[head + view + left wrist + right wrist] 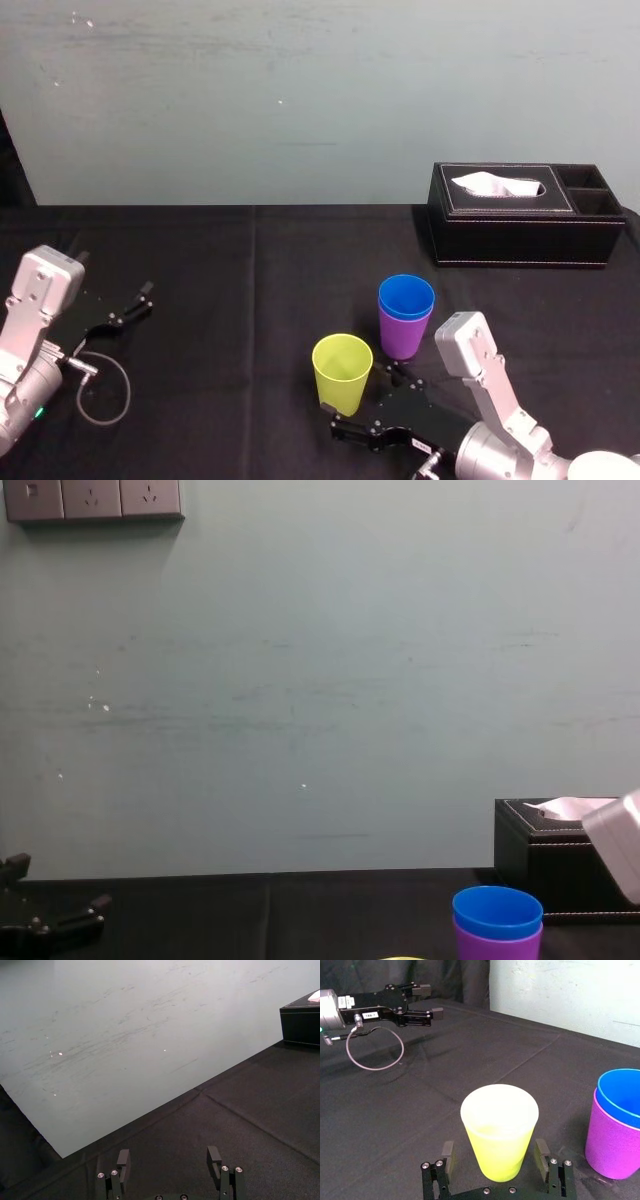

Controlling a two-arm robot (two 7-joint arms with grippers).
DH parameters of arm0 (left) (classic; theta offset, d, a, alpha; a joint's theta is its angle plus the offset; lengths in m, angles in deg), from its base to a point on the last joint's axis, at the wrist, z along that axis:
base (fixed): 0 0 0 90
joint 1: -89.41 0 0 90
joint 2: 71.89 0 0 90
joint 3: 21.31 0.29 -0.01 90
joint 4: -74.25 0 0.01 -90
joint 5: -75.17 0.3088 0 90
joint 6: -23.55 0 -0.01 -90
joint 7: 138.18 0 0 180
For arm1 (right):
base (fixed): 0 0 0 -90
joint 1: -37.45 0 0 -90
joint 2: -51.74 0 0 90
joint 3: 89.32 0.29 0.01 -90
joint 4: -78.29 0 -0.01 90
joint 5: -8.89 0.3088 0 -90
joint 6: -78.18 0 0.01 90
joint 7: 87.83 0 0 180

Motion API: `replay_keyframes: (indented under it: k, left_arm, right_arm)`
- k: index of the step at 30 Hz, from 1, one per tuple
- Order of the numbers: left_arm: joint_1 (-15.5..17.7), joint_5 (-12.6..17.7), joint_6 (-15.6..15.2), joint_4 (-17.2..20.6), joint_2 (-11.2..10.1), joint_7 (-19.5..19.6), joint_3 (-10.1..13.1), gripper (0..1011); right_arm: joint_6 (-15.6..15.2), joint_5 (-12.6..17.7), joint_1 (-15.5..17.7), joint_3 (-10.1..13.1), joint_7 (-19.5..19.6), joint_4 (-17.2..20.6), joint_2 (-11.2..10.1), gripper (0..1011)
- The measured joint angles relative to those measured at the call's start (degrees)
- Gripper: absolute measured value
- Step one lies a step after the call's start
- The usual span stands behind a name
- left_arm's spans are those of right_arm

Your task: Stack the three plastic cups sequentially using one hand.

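- The blue cup (pixel 406 296) sat nested in the purple cup (pixel 403 337). The yellow-green cup (pixel 342 372) stood on the black tabletop (pixel 250 300) at about eight o'clock of that pair, near but apart.
- The right tool (pixel 495 1155) bracketed the yellow-green cup, jaws spread, not yet pinching.
- Likely next: close gently, lift above the blue rim, lower squarely.
- The left tool (pixel 169 1157) lay parked at nine o'clock, jaws spread; its white label (pixel 370 1015) was unreadable.

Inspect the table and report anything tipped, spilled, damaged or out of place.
Nothing stands out. The blue cup sits nested in the purple cup, the yellow-green cup stands upright inside the open right gripper, and the left gripper is parked, open, at the far left.
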Motion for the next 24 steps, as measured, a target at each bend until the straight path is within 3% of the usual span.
replay_keyframes:
  k: [24]
  left_arm:
    - [0.0, 0.0, 0.0, 0.0, 0.0, 0.0, 0.0, 1000]
  right_arm:
    - [1.5, -0.6, -1.7, -0.1, 0.3, -2.6, 2.3, 1003]
